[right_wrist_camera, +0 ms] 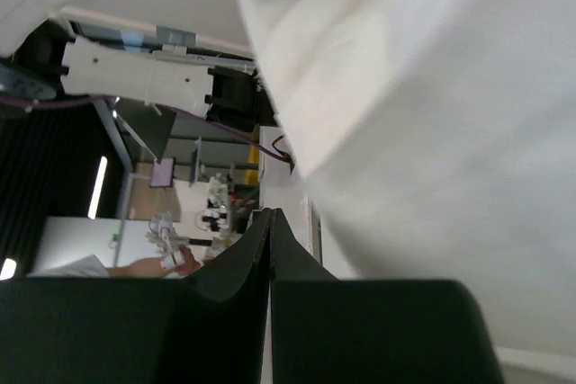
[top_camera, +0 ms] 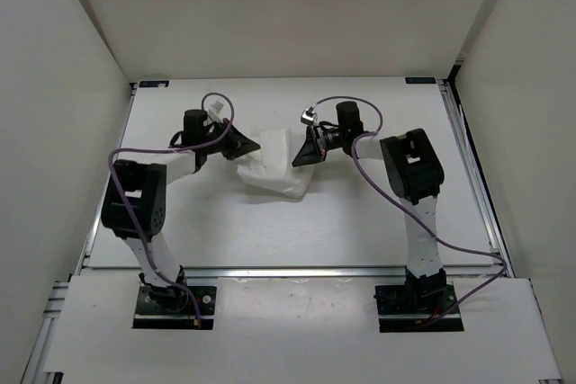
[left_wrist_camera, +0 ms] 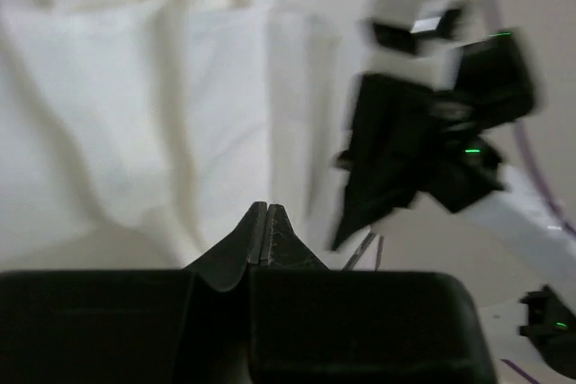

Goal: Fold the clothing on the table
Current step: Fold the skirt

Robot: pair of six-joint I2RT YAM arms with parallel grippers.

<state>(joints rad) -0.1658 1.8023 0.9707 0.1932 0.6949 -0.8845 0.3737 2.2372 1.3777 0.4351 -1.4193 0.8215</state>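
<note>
The clothing (top_camera: 274, 168) is a white, creased bundle in the middle of the table (top_camera: 360, 222), bunched and raised between my two grippers. My left gripper (top_camera: 253, 150) meets its upper left edge. In the left wrist view the left gripper (left_wrist_camera: 267, 208) is shut, and the folds of the clothing (left_wrist_camera: 135, 114) run down to its tips. My right gripper (top_camera: 297, 156) is at the cloth's right edge. In the right wrist view the right gripper (right_wrist_camera: 270, 213) is shut too, with the clothing (right_wrist_camera: 432, 132) hanging close beside it.
White walls (top_camera: 54, 87) close in the table on three sides. A silver rail (top_camera: 288, 270) runs along the near edge by the arm bases. The right arm (left_wrist_camera: 423, 150) shows blurred beyond the cloth in the left wrist view.
</note>
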